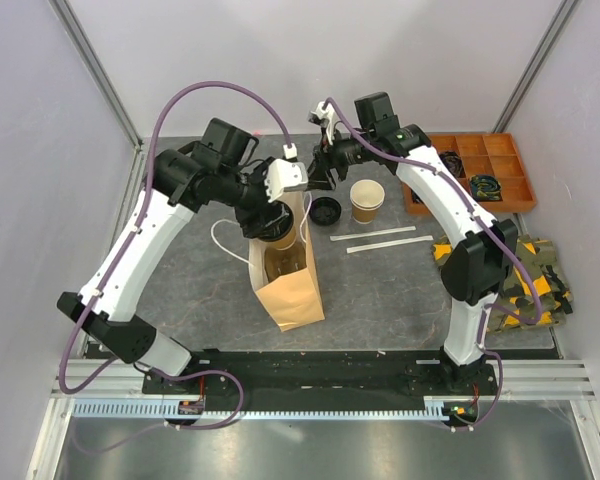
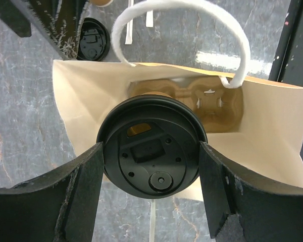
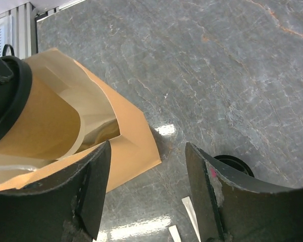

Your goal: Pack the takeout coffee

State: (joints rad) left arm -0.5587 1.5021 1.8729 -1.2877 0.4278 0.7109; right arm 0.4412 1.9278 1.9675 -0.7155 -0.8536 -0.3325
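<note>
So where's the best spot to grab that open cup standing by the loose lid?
Probably the paper wall of the cup just under its rim, straddling it from above. It stands upright, round and lidless, apart from the lid, so both sides are free, but the open mouth may crush: squeeze gently.

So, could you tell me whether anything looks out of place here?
Nothing spilled or damaged. One cup stands uncovered on the table, a black lid lying loose beside it; the other cup, over the bag, is lidded.

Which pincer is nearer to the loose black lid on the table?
Right. The right pincer hangs open between bag and lid; the left pincer holds a lidded cup over the bag.
</note>
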